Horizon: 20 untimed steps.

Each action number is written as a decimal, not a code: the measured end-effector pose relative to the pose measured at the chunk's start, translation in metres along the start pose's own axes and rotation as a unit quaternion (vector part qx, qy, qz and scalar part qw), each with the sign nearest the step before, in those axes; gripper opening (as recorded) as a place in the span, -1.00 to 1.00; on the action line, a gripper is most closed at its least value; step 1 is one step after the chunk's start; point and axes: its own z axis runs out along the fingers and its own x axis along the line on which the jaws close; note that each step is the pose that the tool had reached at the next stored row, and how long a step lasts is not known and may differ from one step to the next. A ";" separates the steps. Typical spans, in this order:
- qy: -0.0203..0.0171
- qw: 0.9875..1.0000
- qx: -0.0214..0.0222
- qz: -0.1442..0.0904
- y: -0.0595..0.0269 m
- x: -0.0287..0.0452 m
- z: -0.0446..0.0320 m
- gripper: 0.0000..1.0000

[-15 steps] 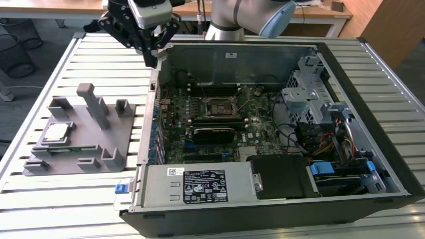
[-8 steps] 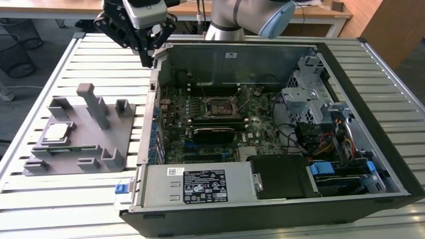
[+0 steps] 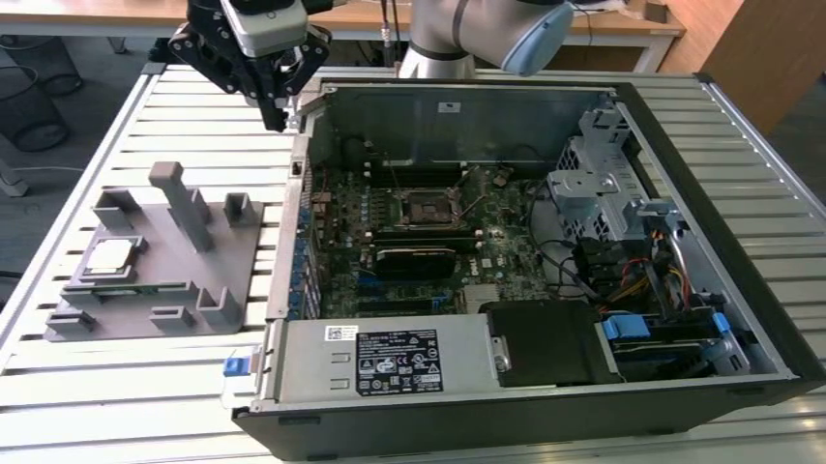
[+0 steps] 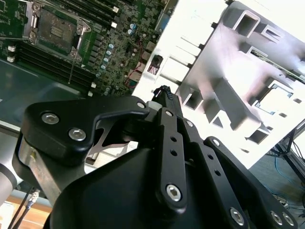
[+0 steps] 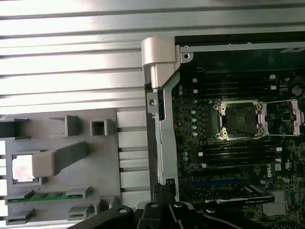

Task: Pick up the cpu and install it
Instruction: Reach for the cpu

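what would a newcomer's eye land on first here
The big open computer case on the exterior view's right draws the eye first, with its open socket near the middle. On that view's left, a grey fixture holds the silvery cpu, untouched. The black gripper hangs over the case's upper left corner in that view, between the two.

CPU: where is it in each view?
Exterior view: cpu on the grey fixture, exterior view's left of the case.
First wrist view: in the fixture's recess, partly behind a grey post.
Second wrist view: pale square in the fixture's recess.
Shared landmark: the motherboard socket.
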 end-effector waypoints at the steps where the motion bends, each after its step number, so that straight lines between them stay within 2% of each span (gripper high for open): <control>1: 0.000 1.000 0.000 0.000 -0.0001 0.0012 0.0000 -0.79; 20: 0.000 1.000 0.000 0.000 0.0002 0.0203 0.0013 -0.79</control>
